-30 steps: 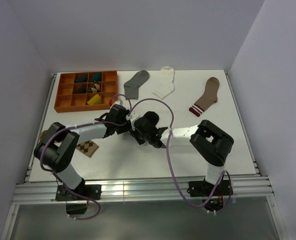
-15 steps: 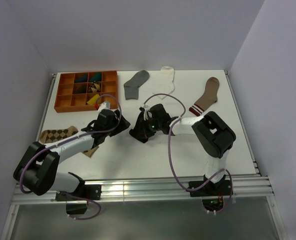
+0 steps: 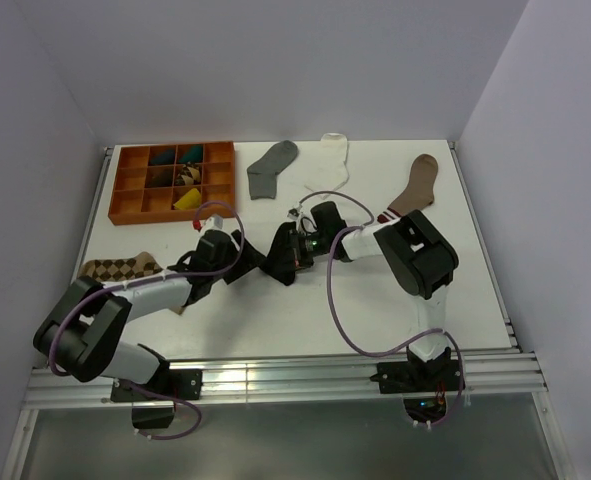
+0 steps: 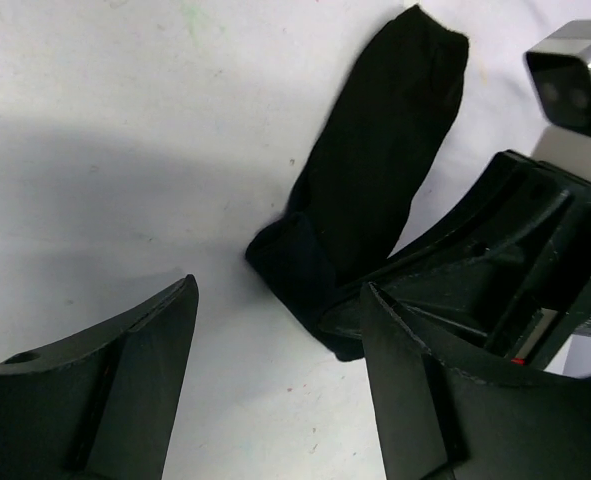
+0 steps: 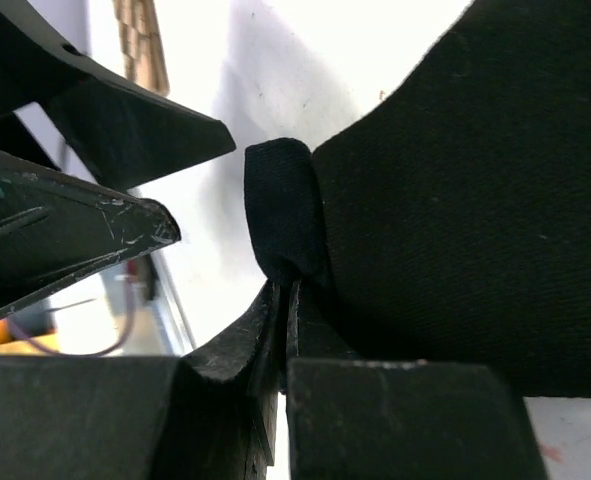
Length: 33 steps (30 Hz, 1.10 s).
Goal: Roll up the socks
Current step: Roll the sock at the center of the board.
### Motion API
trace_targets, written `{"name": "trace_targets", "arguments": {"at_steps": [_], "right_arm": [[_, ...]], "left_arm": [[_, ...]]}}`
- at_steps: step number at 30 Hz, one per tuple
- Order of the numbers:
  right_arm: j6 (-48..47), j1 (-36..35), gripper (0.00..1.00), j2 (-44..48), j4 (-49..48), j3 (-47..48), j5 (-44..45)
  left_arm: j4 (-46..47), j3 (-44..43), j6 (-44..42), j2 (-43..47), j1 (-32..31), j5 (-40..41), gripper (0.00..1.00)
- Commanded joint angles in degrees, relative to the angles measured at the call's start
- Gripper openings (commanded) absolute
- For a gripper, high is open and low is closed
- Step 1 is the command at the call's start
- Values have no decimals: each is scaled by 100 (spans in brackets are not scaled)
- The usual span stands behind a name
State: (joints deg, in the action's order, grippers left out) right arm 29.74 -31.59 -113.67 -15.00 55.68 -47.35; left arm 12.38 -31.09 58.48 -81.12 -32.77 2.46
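The black sock (image 4: 375, 180) lies on the white table, its near end folded over. My right gripper (image 5: 287, 300) is shut on that folded end (image 5: 283, 215); it also shows in the top view (image 3: 281, 262). My left gripper (image 4: 280, 400) is open and empty, its fingers low over the table just short of the fold, facing the right gripper. In the top view the left gripper (image 3: 255, 266) sits just left of the right one, and the black sock is mostly in view between them. The grey sock (image 3: 272, 166) and the white sock (image 3: 332, 160) lie flat at the back.
An orange compartment tray (image 3: 125, 195) with small items stands at the back left. A tan diamond-patterned sock (image 3: 120, 268) lies at the left under the left arm. A brown sock with a striped cuff (image 3: 412, 190) lies at the back right. Purple cables loop over both arms.
My left gripper pulled back to the left from the black sock, then came in again beside it. My right arm swung farther back while its gripper stayed at the sock.
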Motion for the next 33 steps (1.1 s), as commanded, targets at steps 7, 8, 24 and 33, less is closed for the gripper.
{"name": "trace_targets", "arguments": {"at_steps": [7,8,24,33], "right_arm": [[981,303,0,-402,-442,127,-485],[964,329,0,-454,-329,171,-468],[533,575,2,-789,244,286,-318],[797,690,2,-833,-204,4,-301]], "left_arm": [[326,-116,252,-237,-27,53,68],[326,-125,278,-281,-27,53,68],[441,-433,533,-1002,-159,114,63],[274,-556,630,-1248,-221,220,61]]}}
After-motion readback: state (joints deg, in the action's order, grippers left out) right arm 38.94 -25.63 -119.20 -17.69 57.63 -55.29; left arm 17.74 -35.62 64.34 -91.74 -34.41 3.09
